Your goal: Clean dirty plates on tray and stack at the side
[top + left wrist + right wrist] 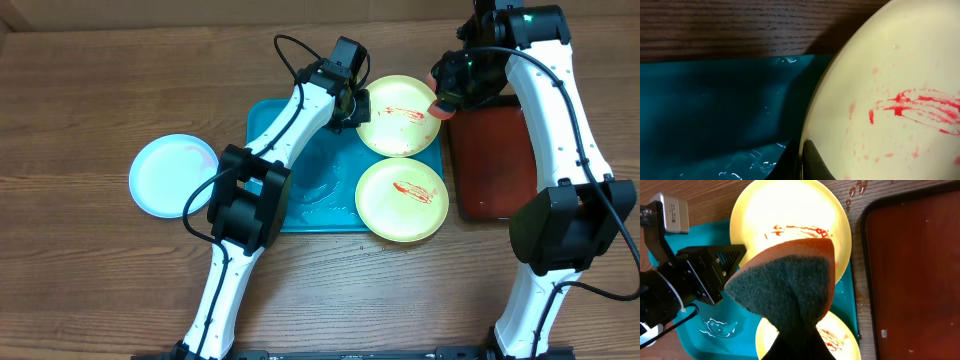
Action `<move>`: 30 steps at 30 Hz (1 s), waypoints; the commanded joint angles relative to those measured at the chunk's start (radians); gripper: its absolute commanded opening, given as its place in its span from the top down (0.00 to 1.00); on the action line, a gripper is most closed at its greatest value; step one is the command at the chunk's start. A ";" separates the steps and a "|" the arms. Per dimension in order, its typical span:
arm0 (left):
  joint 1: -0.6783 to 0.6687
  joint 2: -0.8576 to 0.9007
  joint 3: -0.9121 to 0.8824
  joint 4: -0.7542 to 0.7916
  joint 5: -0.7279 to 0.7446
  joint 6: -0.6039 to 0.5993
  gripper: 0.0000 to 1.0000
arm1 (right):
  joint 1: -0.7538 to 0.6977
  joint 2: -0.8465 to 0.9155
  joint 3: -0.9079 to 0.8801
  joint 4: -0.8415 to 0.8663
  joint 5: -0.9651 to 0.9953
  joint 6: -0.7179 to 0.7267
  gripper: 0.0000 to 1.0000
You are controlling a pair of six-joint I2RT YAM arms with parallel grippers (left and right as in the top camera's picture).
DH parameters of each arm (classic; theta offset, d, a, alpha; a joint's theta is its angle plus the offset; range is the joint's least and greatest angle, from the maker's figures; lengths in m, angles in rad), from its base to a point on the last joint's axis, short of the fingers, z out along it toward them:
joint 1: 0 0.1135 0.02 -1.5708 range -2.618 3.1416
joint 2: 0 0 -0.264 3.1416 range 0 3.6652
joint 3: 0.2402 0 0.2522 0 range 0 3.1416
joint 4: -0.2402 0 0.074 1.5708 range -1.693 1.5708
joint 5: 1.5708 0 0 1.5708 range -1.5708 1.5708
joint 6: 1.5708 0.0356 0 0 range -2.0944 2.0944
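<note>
Right, we have both arms on the far plate, the yellow-green one at the back right corner of the turquoise tray. The left gripper is closed on that plate's left rim, and in the left wrist view one dark finger sits against the edge. The right gripper is clamped on a sponge, green scouring face up, which hangs over the plate's right edge.

So the red smear lies to the left of the sponge, towards the plate's middle, with its long axis running left to right. We judge a stroke straight along it, towards the left gripper, is what the next move calls for, and the right arm is the one to do it.

The tray floor looks wet and the plate is glossy, so we'd expect some sliding if the pinch is weak. Room is tight: the near plate, also smeared, sits just beside it, and the dark red tray is just to the right. The pale plate lies on the table, well apart on the left.
</note>
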 commanded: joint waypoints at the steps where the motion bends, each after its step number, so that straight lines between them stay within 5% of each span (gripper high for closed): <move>1: 0.005 0.014 0.019 -0.011 -0.066 -0.005 0.96 | -0.007 -0.035 0.009 0.002 0.000 -0.008 0.96; 16: 0.158 -0.046 0.108 -0.548 -0.143 0.058 0.96 | 0.064 -0.030 0.005 0.063 -0.024 0.000 0.96; 30: 0.203 -0.047 -0.087 -0.587 -0.131 0.089 0.95 | 0.236 -0.014 -0.107 0.208 -0.040 0.079 0.96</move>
